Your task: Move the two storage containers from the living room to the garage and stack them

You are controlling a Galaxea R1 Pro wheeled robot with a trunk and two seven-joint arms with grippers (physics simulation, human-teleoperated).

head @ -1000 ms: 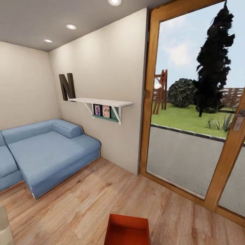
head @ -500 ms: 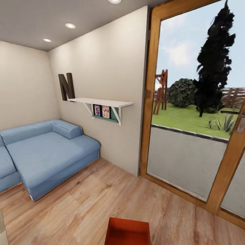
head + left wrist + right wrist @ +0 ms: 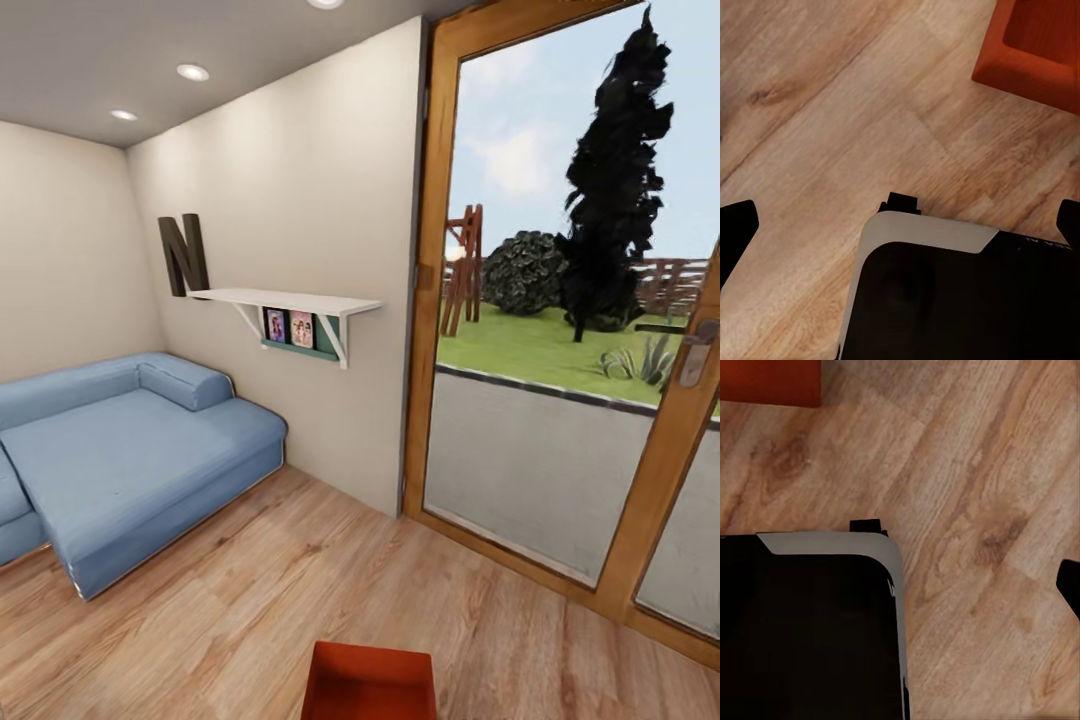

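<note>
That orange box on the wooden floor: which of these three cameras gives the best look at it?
The head view: the storage container shows its open top, far rim and inner walls, though the picture's bottom edge cuts it off. The left wrist view catches one corner; the right wrist view just a strip of wall.

Camera swung slightly right: sofa [image 3: 130, 450], shelf [image 3: 285, 300] slid left; red-orange container [image 3: 372, 683] sits lower in frame.

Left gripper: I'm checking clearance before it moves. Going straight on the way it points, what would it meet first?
Most likely the wood floor. The container sits off to one side; depth is unclear.
</note>
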